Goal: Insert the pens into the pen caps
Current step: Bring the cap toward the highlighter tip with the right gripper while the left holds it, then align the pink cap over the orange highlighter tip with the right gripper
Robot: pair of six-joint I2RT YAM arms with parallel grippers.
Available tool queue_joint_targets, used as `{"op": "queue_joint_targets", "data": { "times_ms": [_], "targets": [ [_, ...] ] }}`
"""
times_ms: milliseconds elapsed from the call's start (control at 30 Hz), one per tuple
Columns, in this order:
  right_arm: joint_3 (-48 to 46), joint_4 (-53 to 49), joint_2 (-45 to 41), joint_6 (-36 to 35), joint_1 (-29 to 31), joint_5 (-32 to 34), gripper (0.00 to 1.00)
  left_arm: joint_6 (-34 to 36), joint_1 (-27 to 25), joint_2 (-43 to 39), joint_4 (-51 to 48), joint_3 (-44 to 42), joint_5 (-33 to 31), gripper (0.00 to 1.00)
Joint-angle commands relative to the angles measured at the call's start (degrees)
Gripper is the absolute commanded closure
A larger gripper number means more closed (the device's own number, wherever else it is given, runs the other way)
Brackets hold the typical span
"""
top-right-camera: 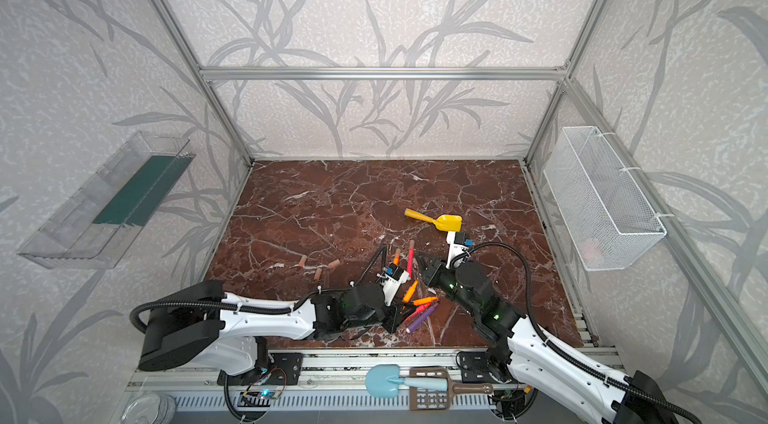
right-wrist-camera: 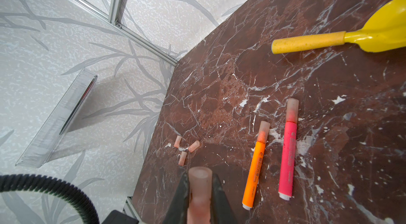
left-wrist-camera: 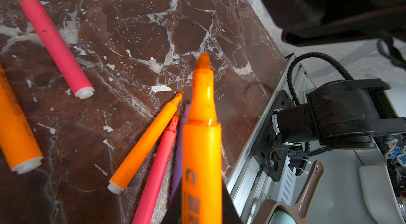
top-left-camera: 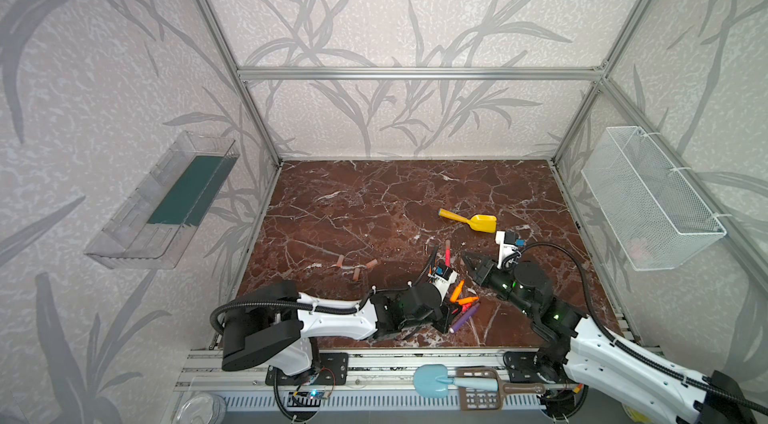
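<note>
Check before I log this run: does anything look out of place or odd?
A yellow scoop lies on the table beyond the pens, unrelated to capping. A blue scoop and a brown spatula lie off the table on the front rail. Nothing looks spilled.

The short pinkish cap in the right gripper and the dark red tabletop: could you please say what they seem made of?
Short pinkish cap in the right gripper: likely frosted translucent plastic; its wall looks cloudy and matte. Dark red tabletop: marble-look surface with white veins and mild sheen; real stone or printed laminate, I cannot tell.
</note>
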Motion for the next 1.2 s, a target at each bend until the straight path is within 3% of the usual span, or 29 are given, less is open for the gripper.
{"op": "queue_joint_targets", "data": {
  "times_ms": [0, 667, 1167],
  "targets": [
    [-0.4, 1.7, -1.0, 1.9, -0.2, -1.1, 0.95, -0.7, -0.2, -1.3, 3.7, -1.3, -2.4, 1.00],
    [-3.4, 7.5, 0.0, 7.0, -0.1, -4.6, 0.97, -0.1, -0.4, -5.7, 2.6, -2.8, -7.5, 1.00],
    [-4.4, 10.1, 0.4, 8.0, 0.0, -5.2, 0.98, 0.5, -0.5, -5.4, 2.4, -2.0, -6.9, 1.00]
  ]
}}
